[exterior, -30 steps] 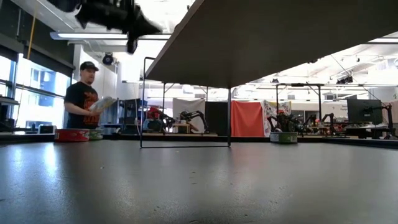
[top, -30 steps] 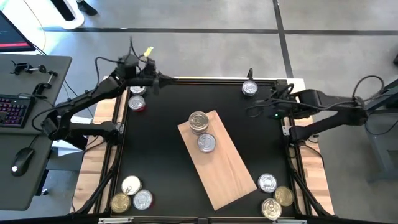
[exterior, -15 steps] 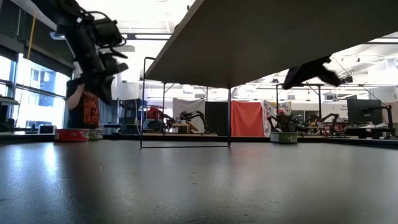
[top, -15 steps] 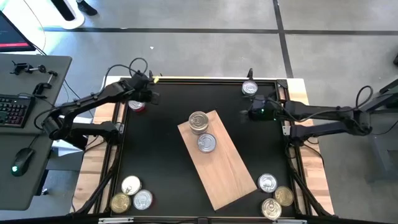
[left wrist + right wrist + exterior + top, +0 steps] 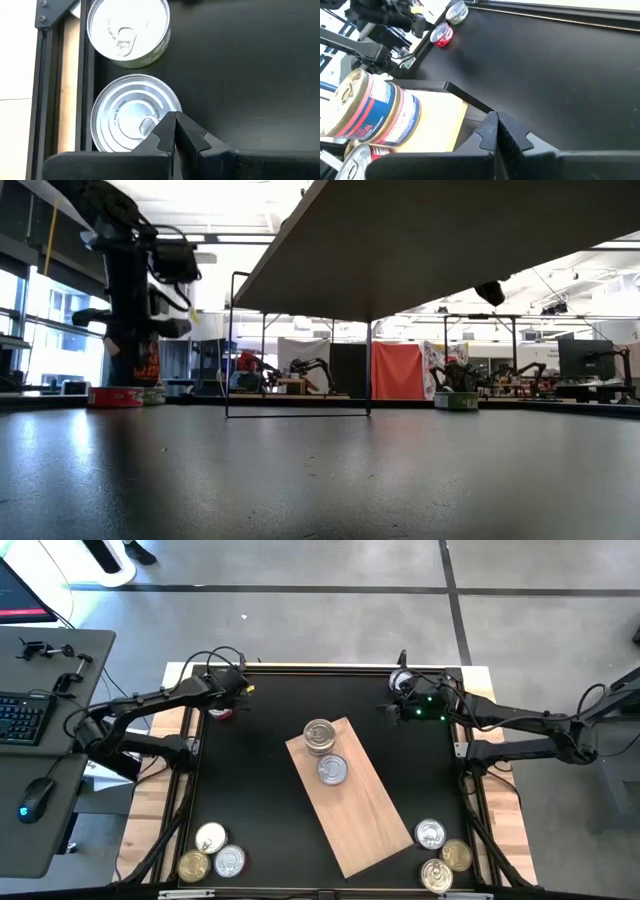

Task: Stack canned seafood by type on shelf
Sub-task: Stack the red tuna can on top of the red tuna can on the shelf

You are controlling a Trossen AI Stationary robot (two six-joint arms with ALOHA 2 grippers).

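a: where's the left gripper now?

b: upper left of the overhead frame, hovering over the two tins in that corner. fingers pinched together, holding nothing. its own camera shows a ribbed silver tin right under the tips and a second tin just beyond it.

a: and the right gripper?

b: upper right of the overhead picture, near the lone tin by the frame there. also closed tight and empty.

a: so what's on the shelf?

b: the wooden board lies slantwise in the middle of the black table. a stack of cans sits at its upper end, and a single tin just below it. more tins wait at lower left and lower right.

a: which step is this, you reckon?

b: looks like reaching for the next can, with most tins not yet stacked. next, i'd say, the left fingers have to spread wide before coming down round that silver tin; closed like that they can't grip it.
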